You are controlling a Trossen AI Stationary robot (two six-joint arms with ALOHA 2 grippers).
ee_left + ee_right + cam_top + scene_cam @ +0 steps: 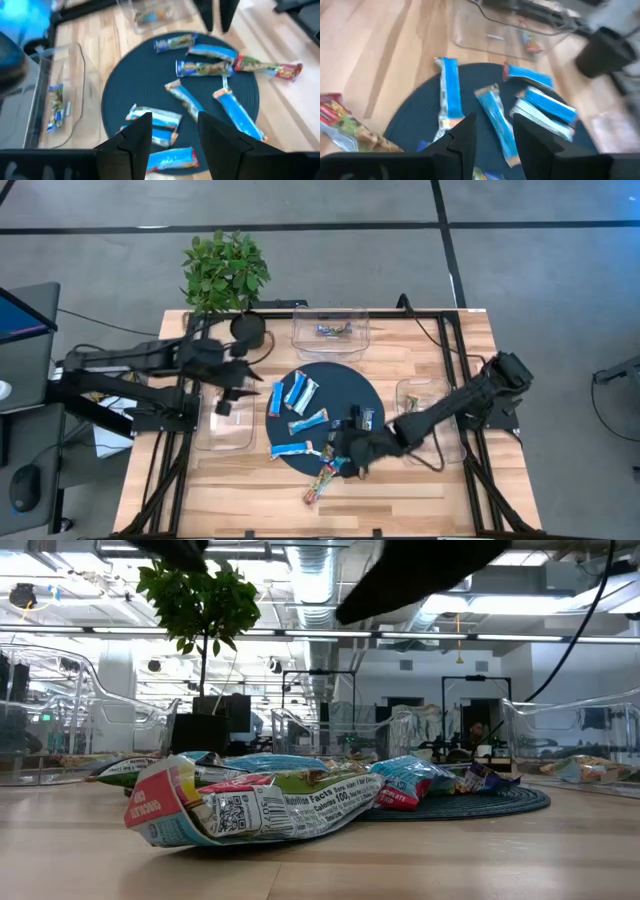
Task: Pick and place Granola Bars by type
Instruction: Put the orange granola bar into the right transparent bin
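From above we see a wooden table (400, 480) with a round dark mat (345, 390) at its middle, and most of the Granola Bars (300, 392) lying on that mat: several blue-and-white ones spread over its left half, darker ones near its right side. A multicoloured bar (320, 482) lies half off the mat's near edge, on the wood. Three clear bins stand around the mat: a far bin (330, 332) with a bar inside, a left bin (222, 425) and a right bin (425, 415). The left gripper (228, 398) hovers between the left bin and the mat's left edge; the right gripper (352, 450) is well above the mat's near right part, just beside the multicoloured bar. A potted plant (225, 270) stands at the far left corner. At table height, we find a crumpled red-and-white wrapper (250, 805) closest to the lens, with blue packets (405, 780) behind it on the mat, and the plant beyond. From the left wrist, we look past the left gripper's fingers (137, 137), which stand spread apart with nothing between them, over blue-and-white bars on the mat; a bin (60, 100) beside the mat holds a bar. From the right wrist, that gripper's fingers (465, 137) are likewise parted and hold nothing, above blue bars (449, 92) on the mat, with a red-and-green bar (347, 127) on the wood just off the mat's edge.
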